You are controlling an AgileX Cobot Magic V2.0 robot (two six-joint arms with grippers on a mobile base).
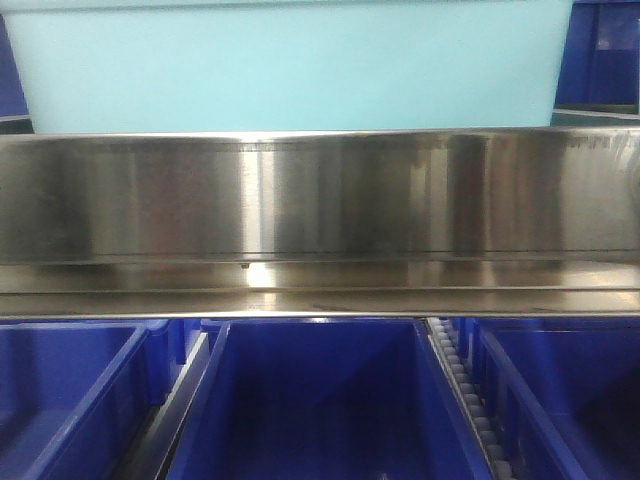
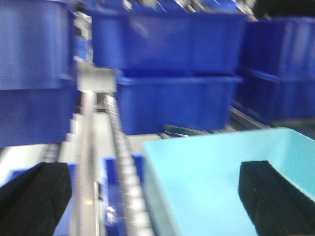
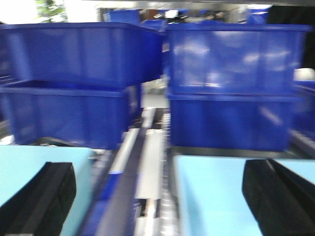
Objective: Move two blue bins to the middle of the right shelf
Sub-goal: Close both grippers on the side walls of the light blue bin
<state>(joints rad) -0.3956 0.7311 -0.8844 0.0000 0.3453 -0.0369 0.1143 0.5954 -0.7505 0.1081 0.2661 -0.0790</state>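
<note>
Your left gripper (image 2: 152, 196): fingers spread wide, nothing between them. Directly beneath its right side lies a pale cyan bin (image 2: 211, 182). A roller rail (image 2: 123, 167) runs forward nearer its left side. Straight ahead of the fingertips are two blue bins (image 2: 172, 44), one stacked on the other, with more to either side, all blurred.

Your right gripper (image 3: 157, 196): likewise released and empty. A cyan surface (image 3: 211, 196) lies below each finger, with a rail (image 3: 142, 162) running forward under the gap. Beyond it are blue bins (image 3: 231, 64) in two stacks side by side, each two high.
</note>
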